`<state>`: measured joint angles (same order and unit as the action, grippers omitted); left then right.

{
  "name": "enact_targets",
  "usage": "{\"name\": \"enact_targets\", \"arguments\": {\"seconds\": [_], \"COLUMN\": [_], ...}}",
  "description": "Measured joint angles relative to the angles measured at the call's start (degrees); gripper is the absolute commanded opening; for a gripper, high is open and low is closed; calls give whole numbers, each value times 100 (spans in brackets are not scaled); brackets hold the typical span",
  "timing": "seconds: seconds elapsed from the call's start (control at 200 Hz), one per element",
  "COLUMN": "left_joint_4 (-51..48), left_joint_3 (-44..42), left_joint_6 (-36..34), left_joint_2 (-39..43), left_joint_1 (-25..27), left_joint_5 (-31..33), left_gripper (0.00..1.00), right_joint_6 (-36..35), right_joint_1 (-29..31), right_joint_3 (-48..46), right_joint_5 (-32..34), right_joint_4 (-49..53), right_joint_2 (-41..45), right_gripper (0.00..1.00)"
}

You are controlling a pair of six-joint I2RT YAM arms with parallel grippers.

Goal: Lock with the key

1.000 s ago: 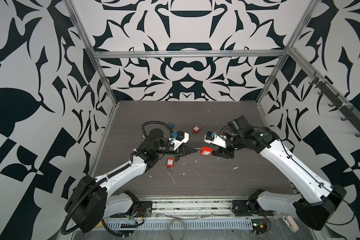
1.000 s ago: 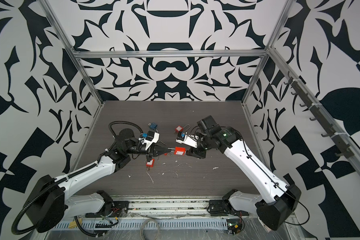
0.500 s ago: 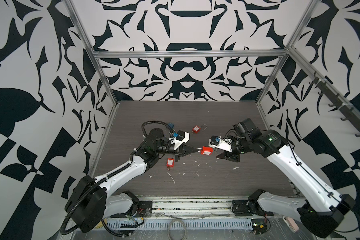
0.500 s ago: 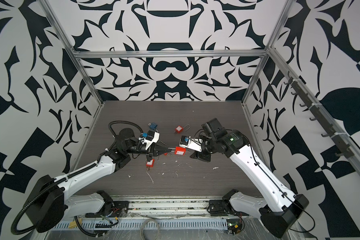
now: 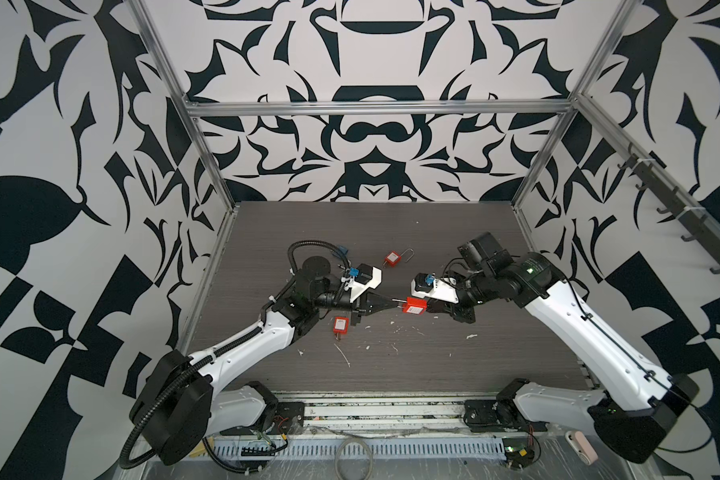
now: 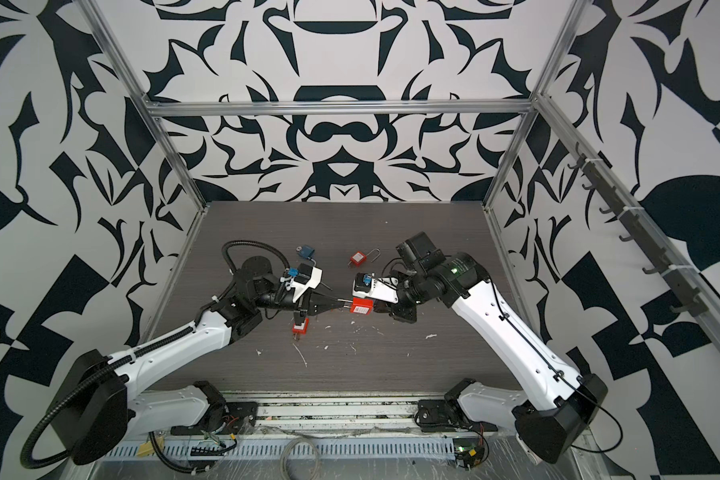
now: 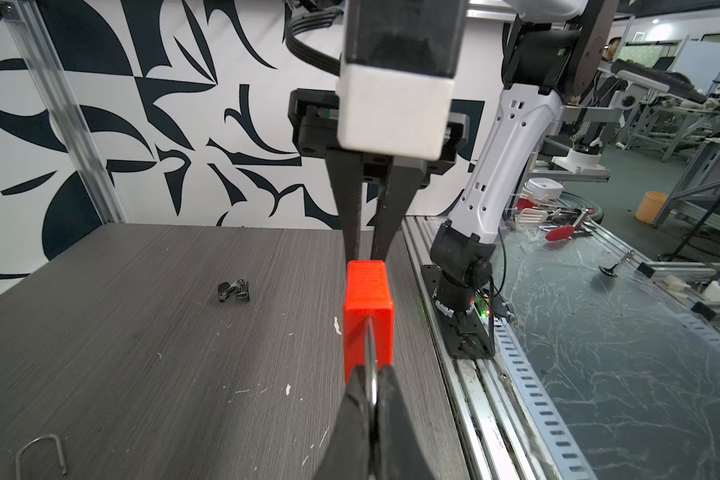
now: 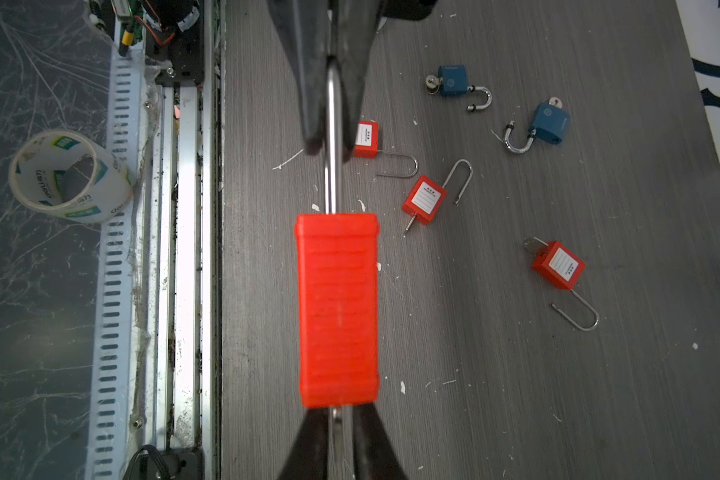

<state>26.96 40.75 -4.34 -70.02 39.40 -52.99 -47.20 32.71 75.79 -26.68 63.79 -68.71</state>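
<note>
Black fingers of my left end effector (image 5: 393,304) are pressed fully together on the steel shackle (image 8: 330,183), and the thin bar runs out from between their tips toward the middle of the desk (image 5: 391,374). On the far side of that arm a blue padlock (image 6: 306,251) lies with its shackle open. Just below my left wrist a second red lock (image 5: 340,326) rests flat on the dark wood grain, with white scraps (image 5: 344,355) scattered near it. Further back, between my two arms, a third red lock (image 5: 391,258) lies on its side with its shackle swung out. Next along, the red padlock (image 5: 415,306) hangs level between my two arms, clear of the desk, its ribbed side up and its shackle end turned to the left arm. At its opposite end a short metal key (image 8: 336,415) sticks out of the body, and my right end effector (image 5: 429,308) meets it there. Those fingers are drawn in to a narrow slot around the key, still closing on it, with their tips right against the end face of the padlock. In the right wrist view a roll of clear tape (image 8: 71,176) sits off the desk, beyond the slotted rail.
</note>
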Motion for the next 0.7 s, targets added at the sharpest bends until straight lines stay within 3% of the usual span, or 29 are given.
{"name": "enact_targets", "arguments": {"seconds": [0.335,0.7], "left_joint_4": [-798,-1104], "left_joint_3": [221,83], "left_joint_6": [-538,-756], "left_joint_2": [225,595], "left_joint_1": [-153,-439], "left_joint_5": [-109,-162], "left_gripper": [0,0], "right_joint_6": [-190,-376], "right_joint_1": [7,-37], "right_joint_3": [0,0], "right_joint_5": [-125,-310], "right_joint_4": [2,46], "right_joint_2": [2,-177], "right_gripper": [1,0]}}
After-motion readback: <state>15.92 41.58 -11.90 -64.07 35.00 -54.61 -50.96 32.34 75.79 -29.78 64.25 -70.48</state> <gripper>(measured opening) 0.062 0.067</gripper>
